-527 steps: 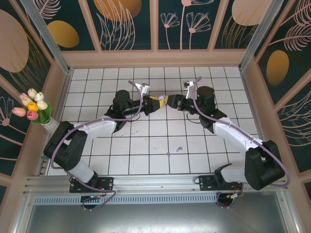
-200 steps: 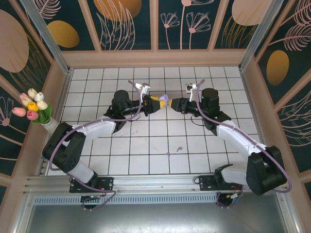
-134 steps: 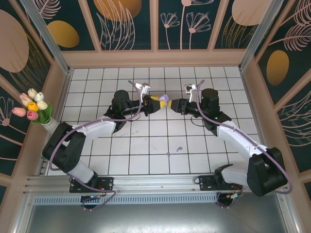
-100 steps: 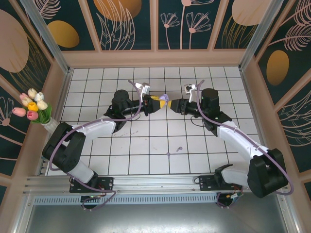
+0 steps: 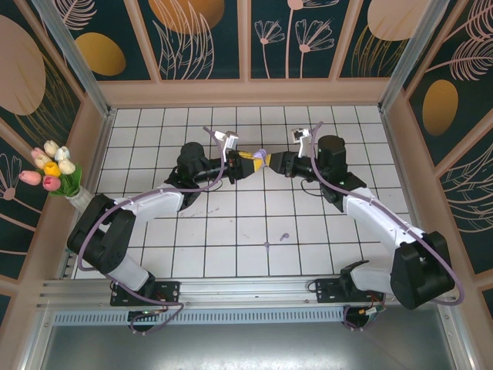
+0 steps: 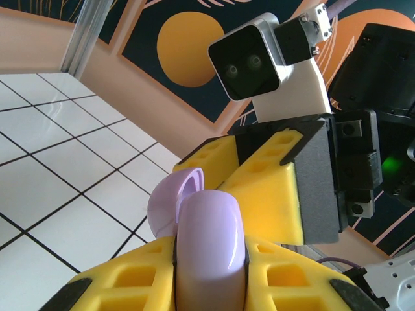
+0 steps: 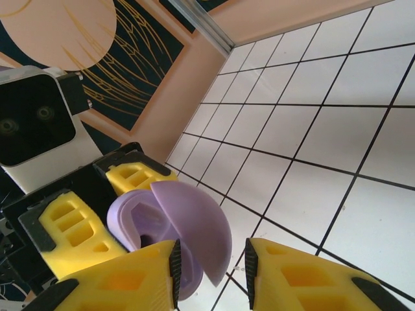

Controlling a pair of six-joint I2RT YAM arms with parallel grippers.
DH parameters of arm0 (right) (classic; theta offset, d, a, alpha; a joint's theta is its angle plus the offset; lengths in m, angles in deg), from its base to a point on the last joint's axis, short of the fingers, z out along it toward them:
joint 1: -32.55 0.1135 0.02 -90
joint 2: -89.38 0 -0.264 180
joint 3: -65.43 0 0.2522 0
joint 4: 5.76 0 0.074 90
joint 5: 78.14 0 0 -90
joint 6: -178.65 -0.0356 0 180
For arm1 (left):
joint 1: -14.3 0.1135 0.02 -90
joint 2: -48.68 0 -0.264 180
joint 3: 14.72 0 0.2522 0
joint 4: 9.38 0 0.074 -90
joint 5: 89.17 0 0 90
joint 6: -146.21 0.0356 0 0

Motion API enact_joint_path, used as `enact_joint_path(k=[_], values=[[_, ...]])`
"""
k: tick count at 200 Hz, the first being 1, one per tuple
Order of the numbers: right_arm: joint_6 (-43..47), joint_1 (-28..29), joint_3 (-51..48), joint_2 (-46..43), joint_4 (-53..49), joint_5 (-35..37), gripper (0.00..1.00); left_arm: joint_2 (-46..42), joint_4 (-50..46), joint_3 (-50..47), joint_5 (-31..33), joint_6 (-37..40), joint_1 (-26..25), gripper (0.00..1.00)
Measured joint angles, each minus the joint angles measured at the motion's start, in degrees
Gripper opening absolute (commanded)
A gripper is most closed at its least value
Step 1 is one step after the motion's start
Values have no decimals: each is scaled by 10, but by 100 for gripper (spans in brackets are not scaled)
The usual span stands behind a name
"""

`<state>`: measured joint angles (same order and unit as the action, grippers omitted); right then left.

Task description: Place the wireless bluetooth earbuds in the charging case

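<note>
My left gripper [image 5: 256, 163] [image 6: 211, 256] is shut on the purple charging case [image 5: 263, 157] [image 6: 208, 223], holding it above the tiled floor. The lid [image 7: 194, 223] stands hinged open, and the hollow body [image 7: 133, 217] shows behind it. The right gripper [image 5: 272, 163] [image 7: 211, 259] faces the left one. Its yellow fingers [image 6: 275, 188] are apart and stand on either side of the lid's edge, with a gap on the right side. Two tiny specks, the earbuds [image 5: 283, 235] [image 5: 266, 245], lie on the tiles in front of the arms.
A vase of tulips [image 5: 52, 171] stands by the left wall. Wooden walls [image 5: 246, 92] and metal posts enclose the white tiled floor [image 5: 231, 223]. Both arms reach towards the back middle.
The right gripper has edged left, closer to the case, and its jaws have narrowed a little around the lid. The left gripper has kept still with the case.
</note>
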<state>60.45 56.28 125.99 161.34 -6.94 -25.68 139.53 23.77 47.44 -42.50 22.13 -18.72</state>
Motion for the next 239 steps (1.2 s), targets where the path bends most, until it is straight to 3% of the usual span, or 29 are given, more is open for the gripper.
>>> enact_joint_path(k=[239], values=[[14,5,8,23,-7,0,27,0,-3,2,0,0,0,0]])
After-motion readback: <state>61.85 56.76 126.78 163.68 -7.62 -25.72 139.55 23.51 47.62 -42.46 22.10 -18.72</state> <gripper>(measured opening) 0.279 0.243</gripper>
